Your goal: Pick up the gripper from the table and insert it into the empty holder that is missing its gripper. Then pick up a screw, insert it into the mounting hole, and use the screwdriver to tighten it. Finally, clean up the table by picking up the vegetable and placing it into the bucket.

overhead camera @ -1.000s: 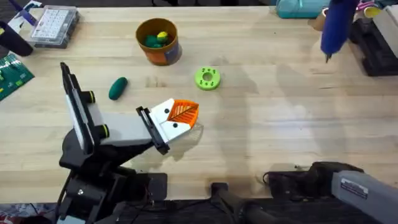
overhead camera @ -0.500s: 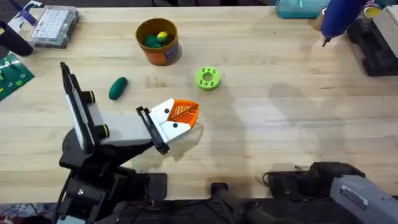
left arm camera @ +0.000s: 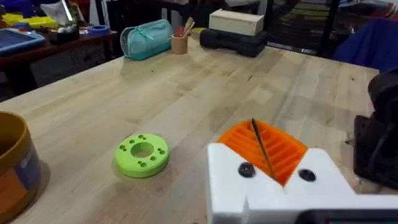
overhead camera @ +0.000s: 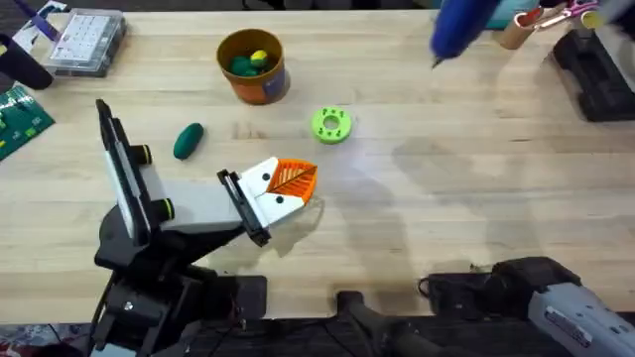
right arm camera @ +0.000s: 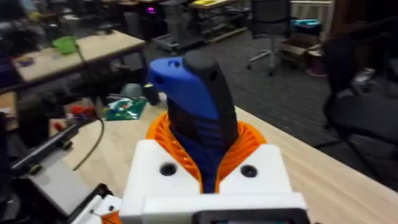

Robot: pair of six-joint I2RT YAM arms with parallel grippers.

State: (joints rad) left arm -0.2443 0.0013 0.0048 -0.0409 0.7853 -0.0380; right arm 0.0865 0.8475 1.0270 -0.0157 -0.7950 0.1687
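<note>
In the right wrist view my right gripper (right arm camera: 205, 165) is shut on the blue screwdriver (right arm camera: 196, 102), gripping its body between the orange pads. From overhead the screwdriver (overhead camera: 461, 25) hangs over the table's far edge, right of centre, with its thin bit pointing down and to the left. My left gripper (overhead camera: 290, 182) rests low near the table's middle, shut and holding nothing; its pads (left arm camera: 283, 152) are pressed together. The dark green vegetable (overhead camera: 188, 140) lies on the table to its left. Behind it stands the orange-brown bucket (overhead camera: 262, 87). The holder, the screw and the mounting hole are out of view.
A lime-green ring disc (overhead camera: 331, 125) lies right of the bucket, just beyond my left gripper. A clear parts box (overhead camera: 87, 40) and a green circuit board (overhead camera: 20, 117) sit at the far left. A teal case (left arm camera: 146, 38) and black gear (overhead camera: 595, 69) occupy the far right.
The screwdriver has swung left along the far edge, from the far right corner toward the middle. My left arm and the table's objects have not moved.
</note>
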